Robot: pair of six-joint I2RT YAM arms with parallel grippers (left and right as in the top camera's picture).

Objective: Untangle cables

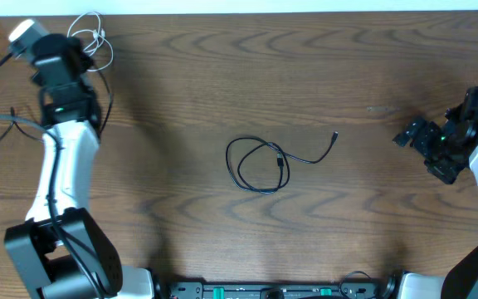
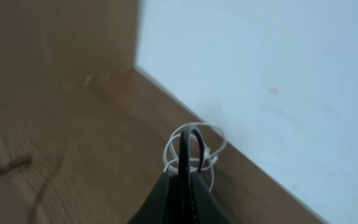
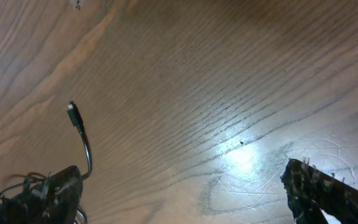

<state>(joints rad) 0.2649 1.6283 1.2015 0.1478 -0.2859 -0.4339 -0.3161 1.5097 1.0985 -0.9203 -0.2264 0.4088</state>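
White cable (image 1: 88, 31) looks already split off, lying on the desk well off to the far left of the black cable (image 1: 279, 160), which sits loosely looped mid-desk (image 1: 181, 83) with the right pincer (image 3: 176, 174) spread wide to its right, so mostly done I reckon.

dark wood-grain table (image 1: 222, 75); white wall (image 2: 278, 74)
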